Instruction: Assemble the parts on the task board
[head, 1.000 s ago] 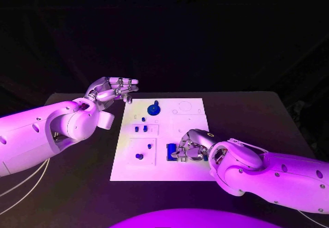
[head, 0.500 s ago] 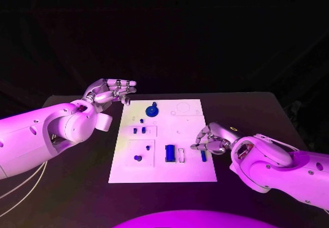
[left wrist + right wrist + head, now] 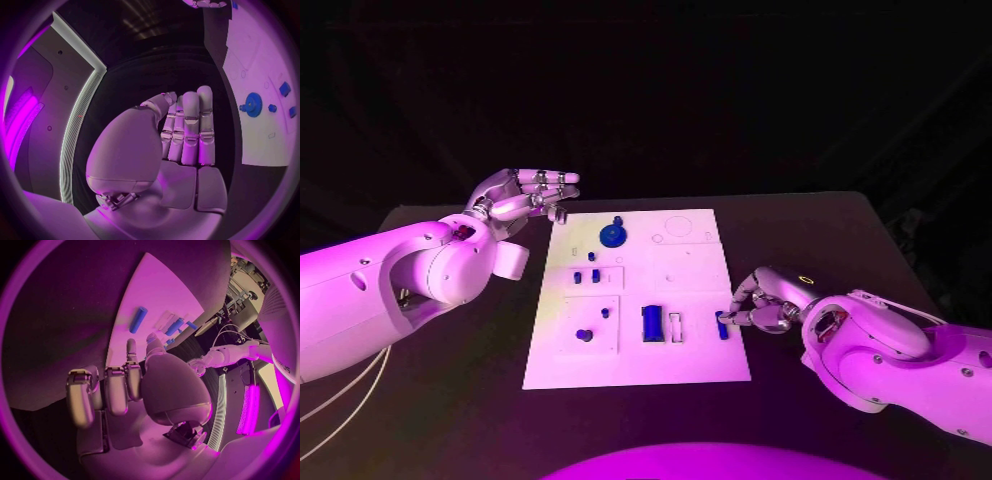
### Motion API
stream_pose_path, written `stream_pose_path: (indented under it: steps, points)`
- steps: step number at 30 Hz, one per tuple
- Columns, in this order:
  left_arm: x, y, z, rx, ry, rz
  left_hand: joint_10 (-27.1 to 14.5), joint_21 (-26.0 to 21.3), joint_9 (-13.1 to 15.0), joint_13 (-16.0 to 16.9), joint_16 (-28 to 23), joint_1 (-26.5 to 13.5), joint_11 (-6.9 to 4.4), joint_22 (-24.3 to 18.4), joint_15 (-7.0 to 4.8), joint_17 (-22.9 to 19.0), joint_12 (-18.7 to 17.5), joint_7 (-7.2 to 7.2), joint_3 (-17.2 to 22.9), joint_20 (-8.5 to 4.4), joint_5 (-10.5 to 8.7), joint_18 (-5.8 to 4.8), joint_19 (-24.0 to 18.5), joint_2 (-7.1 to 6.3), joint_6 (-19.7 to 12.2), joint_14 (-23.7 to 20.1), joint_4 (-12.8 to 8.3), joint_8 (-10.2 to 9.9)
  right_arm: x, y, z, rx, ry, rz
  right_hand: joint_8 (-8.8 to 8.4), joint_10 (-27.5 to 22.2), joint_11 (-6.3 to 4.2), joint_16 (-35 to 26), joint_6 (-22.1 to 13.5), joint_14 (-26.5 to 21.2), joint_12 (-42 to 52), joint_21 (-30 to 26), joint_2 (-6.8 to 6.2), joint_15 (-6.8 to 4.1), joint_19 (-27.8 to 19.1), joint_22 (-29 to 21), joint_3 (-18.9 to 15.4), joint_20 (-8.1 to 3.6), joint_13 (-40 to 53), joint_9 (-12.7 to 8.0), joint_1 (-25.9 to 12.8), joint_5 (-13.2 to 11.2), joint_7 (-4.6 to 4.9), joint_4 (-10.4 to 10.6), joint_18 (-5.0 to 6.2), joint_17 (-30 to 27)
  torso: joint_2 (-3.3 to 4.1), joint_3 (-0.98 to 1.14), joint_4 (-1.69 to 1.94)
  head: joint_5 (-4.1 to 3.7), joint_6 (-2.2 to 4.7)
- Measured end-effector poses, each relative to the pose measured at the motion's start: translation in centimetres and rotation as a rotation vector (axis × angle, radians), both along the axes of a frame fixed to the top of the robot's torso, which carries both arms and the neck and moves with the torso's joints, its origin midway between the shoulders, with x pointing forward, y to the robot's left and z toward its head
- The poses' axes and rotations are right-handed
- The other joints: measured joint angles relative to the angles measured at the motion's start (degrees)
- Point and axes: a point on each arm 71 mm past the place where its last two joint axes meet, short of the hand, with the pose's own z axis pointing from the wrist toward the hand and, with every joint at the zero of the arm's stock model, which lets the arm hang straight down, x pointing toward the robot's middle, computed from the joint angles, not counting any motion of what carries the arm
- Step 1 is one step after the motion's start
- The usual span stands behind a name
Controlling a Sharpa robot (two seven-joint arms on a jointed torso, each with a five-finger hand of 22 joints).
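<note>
Left hand [image 3: 524, 195] raised off the board's far left corner, fingers together and nearly straight, holding nothing. On the task board [image 3: 689, 365]: blue gear [image 3: 613, 236] at the far end, two small pegs [image 3: 586, 276] below, a small blue piece [image 3: 586, 335] nearer, then an upright blue block [image 3: 651, 322] beside an open slot [image 3: 676, 327]. Slim blue bar [image 3: 723, 326] lay at the right edge, just beside the right hand [image 3: 769, 302], fingers curled; contact not discernible. Judged step: picking up the bar. Next: a firm pinch, then carriage to the slot, the block close alongside.
</note>
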Motion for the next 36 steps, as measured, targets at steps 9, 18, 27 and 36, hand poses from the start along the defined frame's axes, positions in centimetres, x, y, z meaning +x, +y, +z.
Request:
stream_pose_path:
  steps: [9, 18, 27, 36]
  points:
    - [0.0, 0.0, -0.1, 0.001, 0.001, 0.000, 0.00, 0.00, 0.00, 0.00, 0.00, 0.00, 0.00, 0.00, 0.00, -0.05, 0.00, 0.00, 0.00, 0.00, 0.00, 0.00, 0.00, 0.00, 0.00, 0.00, 0.00, 0.00, -0.1, 0.6, -1.1, -0.033, 0.021, 0.014, 0.24, 0.01, -0.01, 0.00, 0.55, -0.06, -0.22, 0.00, -0.40, -0.06, 0.00, 0.00, -0.29, 0.00, 0.03, 0.22, -0.41, 0.24, -0.14, 0.30, 0.00, 0.00, 0.04, -0.05, 0.17, -0.03, 0.07]
    - [0.0, 0.1, 0.0, 0.001, 0.002, 0.000, -0.21, 0.00, 0.00, 0.04, 0.00, 0.00, -0.21, -0.09, 0.00, -0.10, 0.00, 0.00, 0.00, 0.00, 0.00, 0.00, 0.00, 0.00, 0.00, 0.00, 0.00, 0.00, 0.1, 1.1, -1.8, -0.061, 0.028, 0.026, 0.24, -0.03, -0.23, 0.00, 0.74, -0.14, -0.34, 0.00, -0.54, -0.14, 0.00, -0.01, -0.29, 0.00, 0.02, 0.41, -0.55, 0.24, -0.32, 0.29, 0.00, -0.01, 0.09, -0.07, 0.10, 0.18, -0.03]
    - [-0.1, 0.2, 0.0, 0.001, 0.003, 0.000, -0.21, 0.00, 0.00, 0.05, 0.00, 0.00, -0.21, -0.10, 0.00, -0.10, 0.00, 0.00, 0.00, 0.00, 0.00, 0.01, 0.00, 0.00, 0.00, 0.00, 0.00, 0.00, 0.4, 2.1, -2.0, -0.121, -0.011, 0.084, 1.05, -0.11, -0.32, 0.00, 1.25, -0.12, -0.57, 0.00, -0.95, -0.17, 0.00, -0.01, -0.29, 0.00, 0.02, 1.09, -0.14, 0.45, -0.42, 0.29, 0.01, -0.01, 0.11, -0.04, 0.12, 0.38, -0.27]
    - [-0.1, 0.2, 0.0, 0.001, 0.004, -0.002, -0.21, 0.00, 0.01, 0.05, 0.00, 0.00, -0.21, -0.10, 0.00, -0.10, 0.00, 0.00, 0.00, 0.00, 0.00, -0.01, 0.00, 0.00, 0.00, 0.00, 0.00, 0.00, 0.5, 3.1, -2.0, -0.201, -0.074, 0.161, 0.61, -0.42, -0.64, 0.00, 1.08, -0.10, -1.21, 0.00, -3.36, -0.58, 0.00, -0.02, 2.27, -0.01, 0.04, 1.15, 2.93, -0.78, -0.73, -2.60, 0.01, -0.01, 0.04, -0.04, 0.09, 0.47, -0.42]
